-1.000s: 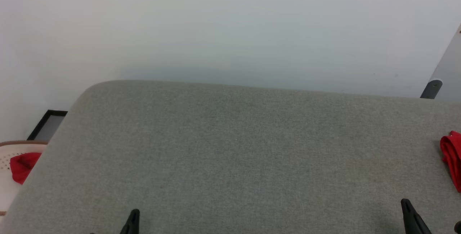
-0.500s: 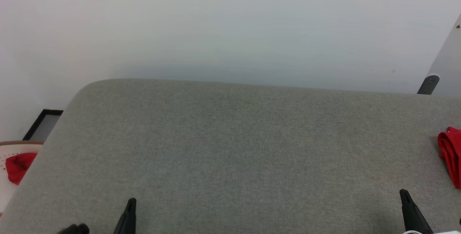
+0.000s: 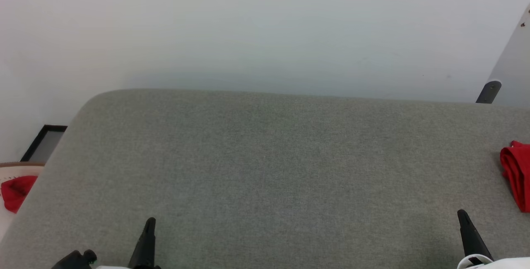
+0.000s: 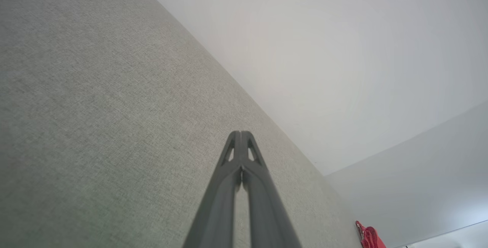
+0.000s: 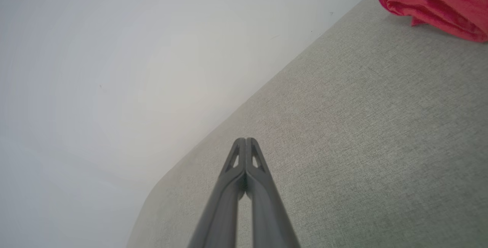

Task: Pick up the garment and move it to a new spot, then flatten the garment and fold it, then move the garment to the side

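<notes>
Red garment [image 3: 515,176] of soft thin fabric, gathered into a compact folded bundle, lies at the far right edge of a wide grey fabric-covered table [image 3: 265,169] with a rounded far-left corner. Most of the bundle is cut off by the frame, so no print or trim can be made out. The right wrist view shows it resting on the table surface as thick, layered red folds.

Both dark two-fingered claws sit low at the near edge of the table. The left claw [image 3: 150,224] and the right claw [image 3: 462,217] each have their fingers pressed together, and neither grips anything. The right claw is near the garment but apart from it.

Off the table's left end, a second piece of red cloth [image 3: 14,190] rests on a pale perforated object – what it is cannot be told.

Judging by the bundle's place at the side and the bare middle of the table, the folding and the final move aside look done – little or nothing seems left.
</notes>
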Controlling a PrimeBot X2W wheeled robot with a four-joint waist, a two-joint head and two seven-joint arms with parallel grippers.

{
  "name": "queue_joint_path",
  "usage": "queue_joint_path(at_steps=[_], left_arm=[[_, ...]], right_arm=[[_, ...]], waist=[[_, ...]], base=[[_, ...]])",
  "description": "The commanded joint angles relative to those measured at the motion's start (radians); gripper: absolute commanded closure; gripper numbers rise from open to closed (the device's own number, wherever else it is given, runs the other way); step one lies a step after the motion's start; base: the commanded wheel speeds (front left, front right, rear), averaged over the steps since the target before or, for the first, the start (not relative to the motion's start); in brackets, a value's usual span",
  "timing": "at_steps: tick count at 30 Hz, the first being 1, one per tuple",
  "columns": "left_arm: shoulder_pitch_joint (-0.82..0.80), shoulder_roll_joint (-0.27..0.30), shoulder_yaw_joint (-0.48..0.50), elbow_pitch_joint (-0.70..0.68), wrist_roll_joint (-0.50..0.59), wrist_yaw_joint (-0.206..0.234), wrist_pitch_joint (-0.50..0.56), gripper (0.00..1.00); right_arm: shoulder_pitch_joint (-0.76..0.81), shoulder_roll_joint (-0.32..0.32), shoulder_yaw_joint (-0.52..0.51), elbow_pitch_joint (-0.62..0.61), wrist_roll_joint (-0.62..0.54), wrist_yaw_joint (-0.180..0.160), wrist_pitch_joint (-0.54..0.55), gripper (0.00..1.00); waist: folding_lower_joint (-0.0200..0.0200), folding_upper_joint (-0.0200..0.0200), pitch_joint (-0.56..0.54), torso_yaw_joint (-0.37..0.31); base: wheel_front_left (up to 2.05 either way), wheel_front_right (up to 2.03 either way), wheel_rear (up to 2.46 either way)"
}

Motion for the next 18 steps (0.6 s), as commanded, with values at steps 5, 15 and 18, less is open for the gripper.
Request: queue_joint_path(at_steps=[5, 15, 18], left_arm=[[-0.036, -0.004, 0.016, -0.004, -0.071, -0.001, 0.02, 1.0], [-0.059, -0.017, 0.032, 0.001, -0.169, -0.001, 0.051, 1.0], [-0.067, -0.02, 0.036, 0.003, -0.197, -0.001, 0.06, 1.0]], right_arm=[[-0.039, 0.004, -0.006, -0.001, 0.073, 0.0, 0.014, 1.0], [-0.064, 0.013, -0.011, 0.012, 0.175, 0.0, 0.035, 1.0], [-0.073, 0.016, -0.012, 0.015, 0.204, 0.0, 0.04, 1.0]], waist=[[0.0, 0.0, 0.005, -0.005], [0.0, 0.0, 0.013, -0.014], [0.0, 0.0, 0.015, -0.017]], base=[[0.0, 0.0, 0.0], [0.0, 0.0, 0.0], [0.0, 0.0, 0.0]])
